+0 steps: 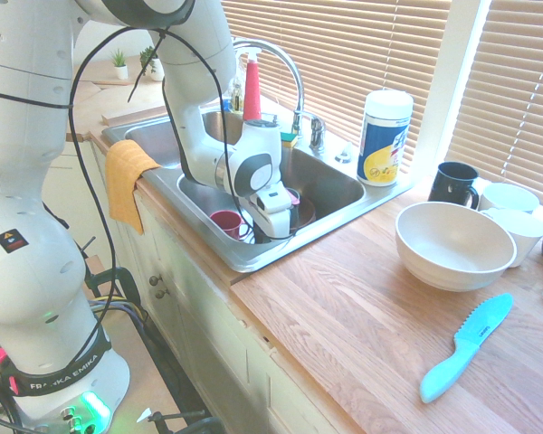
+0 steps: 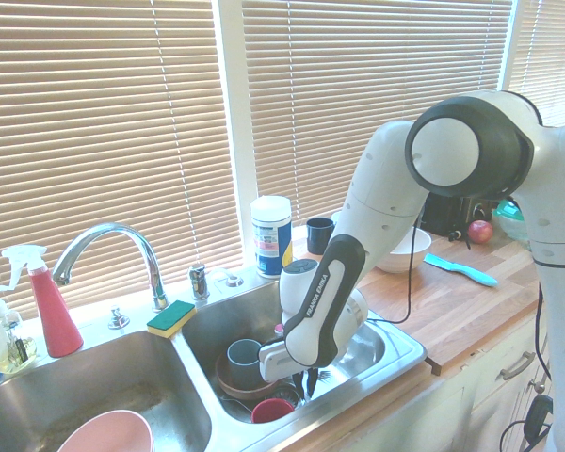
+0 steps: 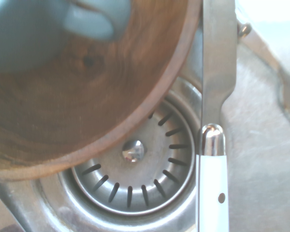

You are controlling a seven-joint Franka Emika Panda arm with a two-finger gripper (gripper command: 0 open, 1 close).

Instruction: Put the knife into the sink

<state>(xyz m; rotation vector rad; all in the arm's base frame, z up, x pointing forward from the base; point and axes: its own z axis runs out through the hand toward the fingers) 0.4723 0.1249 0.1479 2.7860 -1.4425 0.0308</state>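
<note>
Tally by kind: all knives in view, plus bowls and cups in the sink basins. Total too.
Knives: 2 (metal knife, blue knife)
Bowls: 2 (pink bowl, brown bowl)
Cups: 2 (grey cup, red cup)
Total: 6

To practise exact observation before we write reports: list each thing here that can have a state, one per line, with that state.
knife: low in the sink, over the drain.
pincer: down inside the basin.
wooden bowl: upright, holding a cup.
blue knife: flat on the counter.
white bowl: upright, empty.
wipes canister: upright, lid on.
orange cloth: draped over the sink's edge.
</note>
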